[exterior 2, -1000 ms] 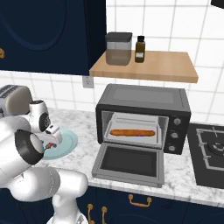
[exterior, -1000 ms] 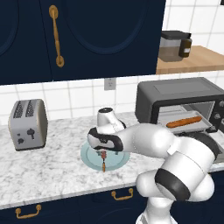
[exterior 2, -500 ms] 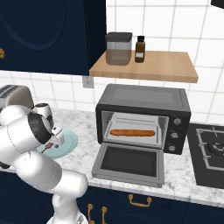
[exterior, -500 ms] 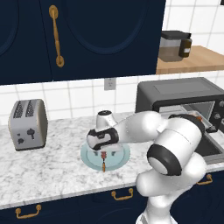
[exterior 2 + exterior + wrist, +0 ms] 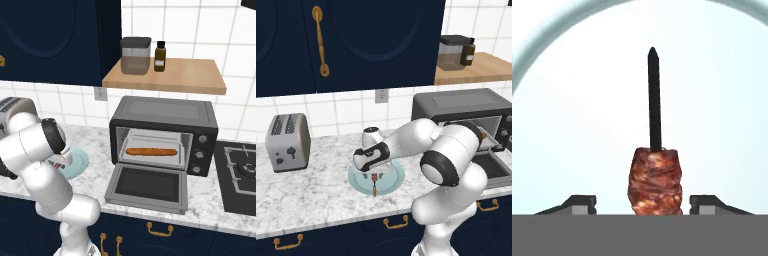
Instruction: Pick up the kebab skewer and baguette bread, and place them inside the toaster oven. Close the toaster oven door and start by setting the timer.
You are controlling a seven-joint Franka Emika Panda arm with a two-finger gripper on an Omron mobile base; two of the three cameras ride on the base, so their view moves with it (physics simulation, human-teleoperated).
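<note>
The kebab skewer (image 5: 654,180) lies on a pale blue plate (image 5: 572,100), its dark stick pointing away and a reddish-brown meat chunk sitting between my fingertips (image 5: 582,202). My gripper (image 5: 643,202) is open and straddles the chunk with a gap on each side. From the left base view the gripper (image 5: 373,171) points down onto the plate (image 5: 393,181), with the skewer's end (image 5: 374,189) sticking out below. The baguette bread (image 5: 151,151) rests on the tray inside the toaster oven (image 5: 165,110). The toaster oven door (image 5: 147,185) hangs open, flat over the counter.
A silver two-slot toaster (image 5: 288,142) stands on the marble counter left of the plate. A wooden shelf (image 5: 175,77) above the oven carries a jar and a small bottle. A black stove (image 5: 240,175) lies to the oven's right. Dark blue cabinets hang overhead.
The arm's elbow has swung forward and the hand has dropped a little closer onto the plate over the skewer. The baguette and oven door have not moved.
</note>
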